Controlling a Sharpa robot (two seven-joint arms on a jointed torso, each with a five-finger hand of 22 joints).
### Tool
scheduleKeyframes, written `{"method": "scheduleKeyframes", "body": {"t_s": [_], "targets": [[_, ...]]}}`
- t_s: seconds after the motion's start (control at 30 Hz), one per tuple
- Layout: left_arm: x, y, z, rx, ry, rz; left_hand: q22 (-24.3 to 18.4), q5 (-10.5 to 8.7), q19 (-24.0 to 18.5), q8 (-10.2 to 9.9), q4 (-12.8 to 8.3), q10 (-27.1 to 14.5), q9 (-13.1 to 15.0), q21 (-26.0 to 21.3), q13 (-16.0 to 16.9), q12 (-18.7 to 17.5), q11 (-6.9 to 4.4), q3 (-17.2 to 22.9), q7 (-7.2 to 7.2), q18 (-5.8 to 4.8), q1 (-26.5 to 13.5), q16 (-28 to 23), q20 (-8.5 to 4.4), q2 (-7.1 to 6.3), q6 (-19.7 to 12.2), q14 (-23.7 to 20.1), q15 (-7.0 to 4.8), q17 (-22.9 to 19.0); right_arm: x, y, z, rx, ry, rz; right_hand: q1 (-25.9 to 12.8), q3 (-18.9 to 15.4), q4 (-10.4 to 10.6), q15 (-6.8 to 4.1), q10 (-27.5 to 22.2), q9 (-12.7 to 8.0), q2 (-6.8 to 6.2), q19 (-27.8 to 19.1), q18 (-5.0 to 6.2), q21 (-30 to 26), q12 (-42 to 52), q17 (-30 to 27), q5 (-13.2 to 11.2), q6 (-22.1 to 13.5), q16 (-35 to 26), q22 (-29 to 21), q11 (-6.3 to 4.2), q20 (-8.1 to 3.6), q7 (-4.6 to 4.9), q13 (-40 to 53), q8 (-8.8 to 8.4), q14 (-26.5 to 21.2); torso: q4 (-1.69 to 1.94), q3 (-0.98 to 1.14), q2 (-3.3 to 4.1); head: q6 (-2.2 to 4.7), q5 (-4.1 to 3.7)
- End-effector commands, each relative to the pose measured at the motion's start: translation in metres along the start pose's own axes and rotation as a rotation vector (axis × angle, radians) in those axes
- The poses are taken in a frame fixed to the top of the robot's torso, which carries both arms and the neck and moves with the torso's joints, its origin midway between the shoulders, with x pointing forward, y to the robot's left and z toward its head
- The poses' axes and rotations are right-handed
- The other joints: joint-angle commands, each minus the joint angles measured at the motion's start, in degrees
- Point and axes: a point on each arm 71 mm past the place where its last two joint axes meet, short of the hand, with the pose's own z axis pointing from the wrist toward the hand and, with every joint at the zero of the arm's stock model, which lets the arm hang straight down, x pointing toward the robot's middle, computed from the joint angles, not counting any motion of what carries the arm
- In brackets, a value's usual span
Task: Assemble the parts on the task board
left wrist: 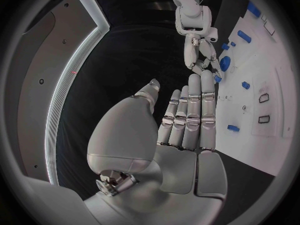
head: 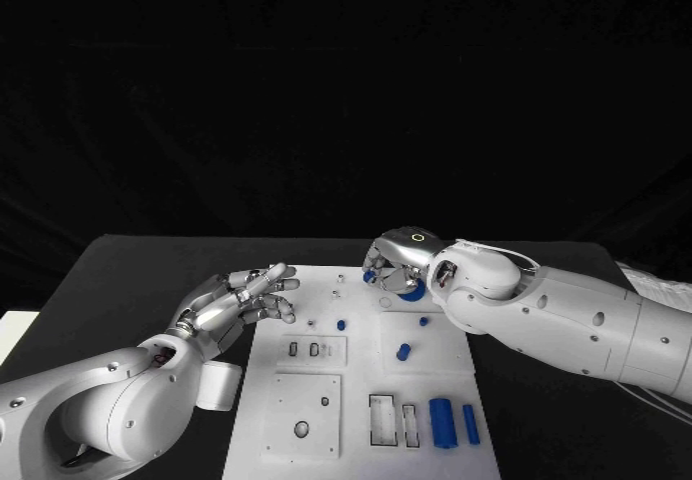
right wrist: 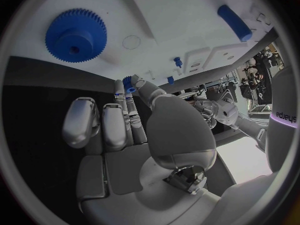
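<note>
Black table | white board lies at the middle, reaching the near edge | small white block on the left arm's wrist

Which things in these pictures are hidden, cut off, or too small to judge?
1. Head view: the right hand covers most of the blue gear.
2. Right wrist view: a small blue part sits at the fingertips; a firm grip cannot be confirmed.
3. Head view: the task board is cut off by the bottom edge.
</note>
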Motion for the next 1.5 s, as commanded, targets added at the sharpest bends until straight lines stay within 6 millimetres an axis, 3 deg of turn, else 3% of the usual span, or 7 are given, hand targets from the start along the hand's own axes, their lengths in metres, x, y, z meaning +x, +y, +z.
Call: {"method": "scheduleKeyframes", "body": {"t_s": [0.03,0.13,0.53,1.17,1.4,1.5], "targets": [[0.002,0.0,0.001,0.0,0.02,-0.01,-0.06,-0.2,-0.36,-0.18,-0.46,-0.39,-0.07,-0.22,-0.05,-0.17,-0.01,0.03,-0.09,0.71,0.31,-0.35,-0.04,0.24,-0.39,-0.35,0.21,-0.09,-0.003,0.001,0.006,0.024,-0.054,-0.001,-0.07,0.85,1.18,-0.37,0.45,1.14,-0.01,0.05,-0.81,0.46,-0.01,0.15,-0.01,1.35,0.4,0.16,0.0,-0.35,-1.0,0.02,0.42,1.5,0.1,0.0,0.1,-0.02,0.21],[0.003,0.0,0.001,0.0,0.021,-0.011,-0.07,-0.2,-0.37,-0.18,-0.48,-0.4,-0.07,-0.23,-0.06,-0.17,0.0,0.04,-0.08,0.71,0.32,-0.37,-0.04,0.24,-0.4,-0.37,0.22,-0.1,-0.003,0.006,0.01,0.018,-0.06,0.0,-0.07,0.85,1.18,-0.37,0.45,1.14,-0.01,0.05,-0.81,0.46,-0.01,0.15,-0.01,1.35,0.4,0.16,0.0,-0.35,-1.0,0.02,0.42,1.5,0.07,0.01,0.28,0.21,0.31],[0.003,0.0,0.002,-0.001,0.023,-0.011,-0.1,-0.21,-0.4,-0.18,-0.52,-0.44,-0.07,-0.27,-0.06,-0.16,0.02,0.06,-0.07,0.7,0.36,-0.43,-0.03,0.24,-0.43,-0.42,0.24,-0.14,0.003,0.019,0.023,-0.014,-0.053,0.006,0.01,1.03,1.31,-0.35,0.38,1.18,-0.28,0.02,-0.82,0.53,-0.08,0.27,-0.08,1.3,0.47,0.23,0.03,-0.35,-0.95,-0.02,0.34,1.52,0.27,-0.13,0.77,0.07,0.41],[0.004,0.001,0.003,-0.003,0.026,-0.012,-0.15,-0.21,-0.45,-0.17,-0.58,-0.49,-0.07,-0.32,-0.08,-0.15,0.03,0.1,-0.06,0.7,0.42,-0.51,0.0,0.24,-0.46,-0.49,0.26,-0.2,0.009,0.028,0.031,-0.029,-0.03,0.011,-0.05,1.25,1.73,-0.28,0.23,1.25,-0.77,-0.1,-0.81,0.56,-0.15,0.18,-0.27,1.18,0.43,0.18,0.13,-0.31,-0.83,-0.08,0.19,1.5,0.3,-0.26,0.93,-0.09,0.61],[0.005,0.001,0.003,-0.004,0.029,-0.014,-0.15,-0.21,-0.45,-0.17,-0.58,-0.49,-0.07,-0.32,-0.08,-0.15,0.03,0.1,-0.06,0.7,0.42,-0.51,0.0,0.24,-0.46,-0.49,0.26,-0.2,0.01,0.026,0.032,-0.011,-0.028,0.01,-0.21,1.67,2.69,0.11,-1.14,1.13,-1.96,-0.47,-0.76,0.47,-0.29,-0.1,-0.75,0.09,0.21,-0.09,0.62,-0.05,-0.22,-0.38,-0.5,1.34,0.33,-0.3,1.0,0.04,0.56],[0.004,0.001,0.003,-0.004,0.029,-0.014,-0.15,-0.21,-0.45,-0.17,-0.58,-0.49,-0.07,-0.32,-0.08,-0.15,0.03,0.1,-0.06,0.7,0.42,-0.51,0.0,0.24,-0.46,-0.49,0.26,-0.2,0.01,0.026,0.033,-0.005,-0.028,0.01,-0.35,1.88,3.35,0.9,-3.81,0.47,-3.6,-0.79,-0.72,0.34,-0.29,-0.39,-0.95,-2.74,0.01,-0.41,1.5,0.48,0.94,-0.74,-0.8,1.23,0.35,-0.33,1.01,0.08,0.45]]}}
